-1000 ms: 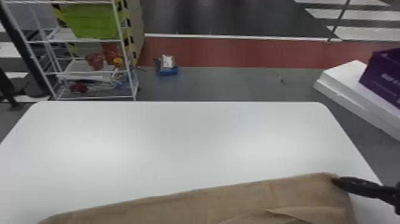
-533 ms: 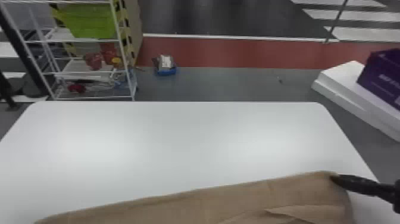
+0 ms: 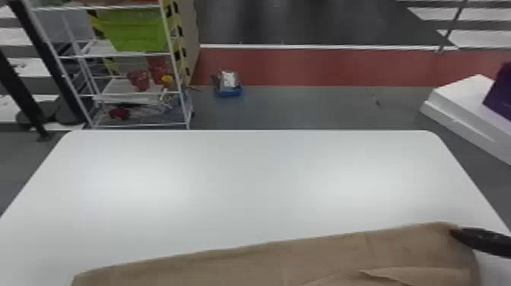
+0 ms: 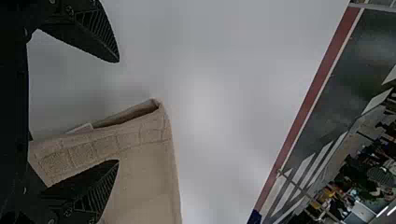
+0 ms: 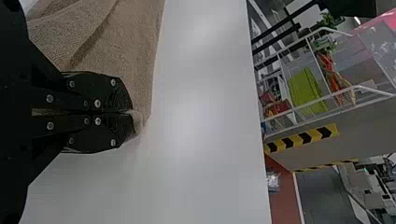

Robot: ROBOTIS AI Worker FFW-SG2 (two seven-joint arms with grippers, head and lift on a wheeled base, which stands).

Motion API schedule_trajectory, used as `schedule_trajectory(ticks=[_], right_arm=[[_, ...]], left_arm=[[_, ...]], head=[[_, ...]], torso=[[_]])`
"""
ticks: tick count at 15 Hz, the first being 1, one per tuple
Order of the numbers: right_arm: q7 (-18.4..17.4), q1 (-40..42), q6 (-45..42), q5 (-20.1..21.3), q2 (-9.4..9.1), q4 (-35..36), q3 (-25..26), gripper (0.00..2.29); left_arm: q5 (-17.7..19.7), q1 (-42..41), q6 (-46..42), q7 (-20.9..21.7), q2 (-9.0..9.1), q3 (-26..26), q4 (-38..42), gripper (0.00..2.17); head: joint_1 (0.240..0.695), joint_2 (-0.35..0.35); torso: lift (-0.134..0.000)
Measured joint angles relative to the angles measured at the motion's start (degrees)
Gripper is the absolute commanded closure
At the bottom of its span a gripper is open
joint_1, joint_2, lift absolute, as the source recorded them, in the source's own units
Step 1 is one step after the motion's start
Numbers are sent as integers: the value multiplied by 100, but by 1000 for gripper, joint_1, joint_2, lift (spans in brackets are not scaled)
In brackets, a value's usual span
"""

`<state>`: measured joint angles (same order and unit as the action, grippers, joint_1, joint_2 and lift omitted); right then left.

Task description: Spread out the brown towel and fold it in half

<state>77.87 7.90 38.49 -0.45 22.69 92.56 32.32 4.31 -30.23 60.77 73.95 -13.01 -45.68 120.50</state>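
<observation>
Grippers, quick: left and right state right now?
Left gripper: open, nothing held, by the brown towel.
Right gripper: closed on the towel's edge near a corner.

The long brown cloth towel (image 3: 266, 262) looks matt and rough, woven — the broad white bench (image 3: 247, 182) smooth, faintly glossy.

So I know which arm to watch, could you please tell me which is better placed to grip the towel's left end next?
Probably the left: its gripper is open by the brown towel's left end, while the right gripper is shut on the towel's right corner.
</observation>
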Motion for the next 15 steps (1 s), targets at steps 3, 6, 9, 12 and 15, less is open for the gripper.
schedule_trajectory(ticks=[3, 6, 9, 12, 15], right_arm=[[0, -124, 412, -289, -13, -18, 58, 1112], [0, -240, 684, -299, 17, -180, 58, 1112], [0, -264, 551, -197, 59, -209, 82, 1112], [0, -345, 530, -163, 103, -421, 83, 1112], [0, -650, 1608, -753, 219, -797, 60, 1112]], left_arm=[[25, -40, -1, 89, 157, 261, 228, 124], [39, -156, 0, 187, 201, 541, 403, 124], [54, -211, 0, 229, 223, 642, 463, 124], [90, -220, -15, 216, 222, 610, 467, 124], [104, -215, -19, 208, 227, 613, 477, 124]], head=[[695, -38], [695, -106], [695, -137], [695, -151], [695, -141]], torso=[[-124], [-124], [-124], [-124], [-124]])
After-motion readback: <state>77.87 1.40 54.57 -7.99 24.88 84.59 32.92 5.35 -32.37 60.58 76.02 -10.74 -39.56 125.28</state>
